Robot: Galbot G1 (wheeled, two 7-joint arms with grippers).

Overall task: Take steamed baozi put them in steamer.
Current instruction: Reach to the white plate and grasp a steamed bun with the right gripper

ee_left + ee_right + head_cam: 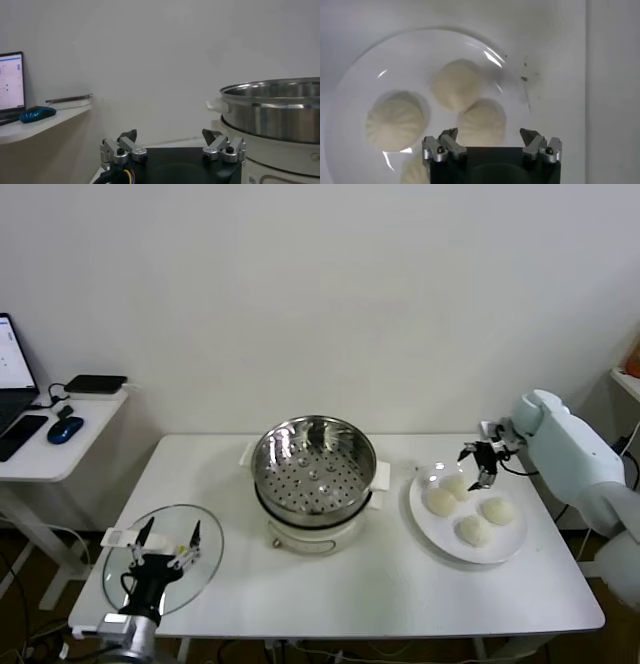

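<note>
Several cream-white baozi (441,500) lie on a white plate (430,529) at the table's right. My right gripper (483,464) hovers open and empty over the plate's far edge. In the right wrist view the gripper (490,136) is just above one baozi (481,120), with others (456,85) (396,121) beside it on the plate (350,90). The empty steel steamer (313,469) stands on its white pot base mid-table, and also shows in the left wrist view (275,110). My left gripper (170,544) (170,136) rests open and empty at the front left.
A round glass lid (205,579) lies flat under the left gripper at the table's front left. A side desk (60,449) at far left holds a laptop (11,80), a blue mouse (64,430) and a phone.
</note>
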